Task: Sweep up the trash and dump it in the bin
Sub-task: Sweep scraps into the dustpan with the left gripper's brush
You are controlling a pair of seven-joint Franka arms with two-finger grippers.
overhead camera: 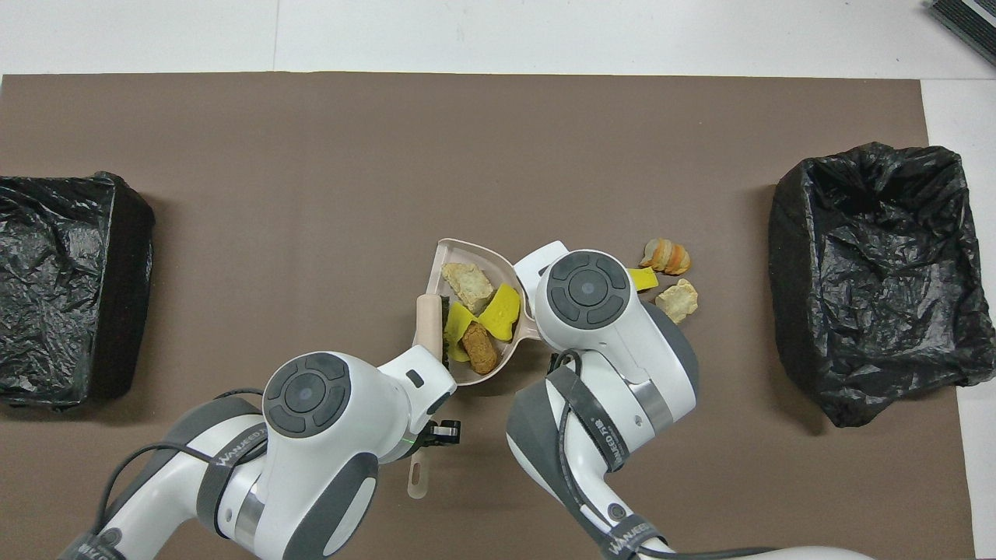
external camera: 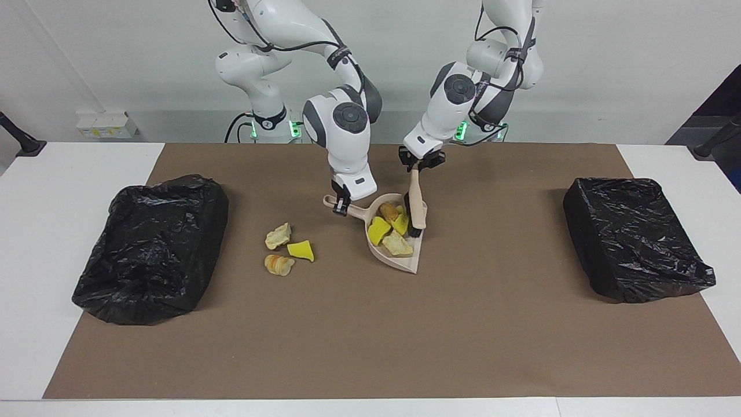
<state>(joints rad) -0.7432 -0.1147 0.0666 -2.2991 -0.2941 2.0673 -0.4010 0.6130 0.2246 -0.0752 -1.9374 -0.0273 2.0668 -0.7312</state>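
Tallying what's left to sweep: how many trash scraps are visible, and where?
7: four in the dustpan, two yellow, one brown, one beige; three on the mat beside it. More may hide under the brush.

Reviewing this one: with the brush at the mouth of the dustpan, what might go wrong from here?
1. The dustpan holds four crowded scraps in from its open edge, toward the handle; when the right gripper lifts it by the handle, one may roll out.
2. Three scraps lie on the mat toward the right arm's end, beside the dustpan's handle, not its mouth, so they may be missed.
3. The brush in the left gripper could shove the dustpan.
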